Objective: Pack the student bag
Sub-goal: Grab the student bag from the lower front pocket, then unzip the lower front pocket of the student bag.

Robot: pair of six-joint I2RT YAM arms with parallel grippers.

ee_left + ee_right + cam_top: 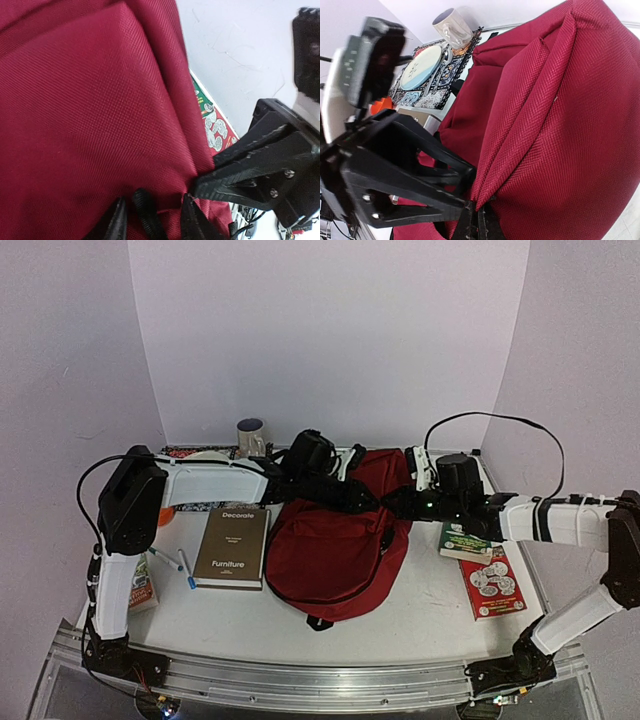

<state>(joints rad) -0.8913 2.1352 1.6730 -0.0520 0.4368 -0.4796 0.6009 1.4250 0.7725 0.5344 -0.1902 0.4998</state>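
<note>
Left gripper (152, 207): black, two fingers standing apart, straddling a black ridged cord (145, 212) at the top end of the student bag (335, 555). A gap shows on each side of the cord and nothing is clamped. Whether the cord is a zip pull or part of a strap, cannot tell.

Right gripper (476, 215): black, fingers together, clamped on a raised fold of the student bag's red fabric. It sits just to the right of the left gripper, the two sets of tips near one another but apart.

Student bag: dark red woven backpack with black straps, lying on the white worktop (420, 625). Its top end lies under both grippers and its body stretches from them toward the arm bases.

Brown book (232, 547): titled "Decorate Furniture", flat, left of the left gripper and nearer the bases, just beside the bag's left edge.

Markers (186, 568): two, blue-capped, left of the brown book, well apart from the left gripper.

Mug (452, 26): grey, upright, beyond and left of the left gripper, at the far edge.

Plate (422, 67): pale blue, on a patterned placemat (427, 97), left of the mug.

Green book (465, 543): right of the right gripper, partly under that arm.

Red book (493, 585): right of the right gripper, nearer the bases, its edge meeting the green book.
</note>
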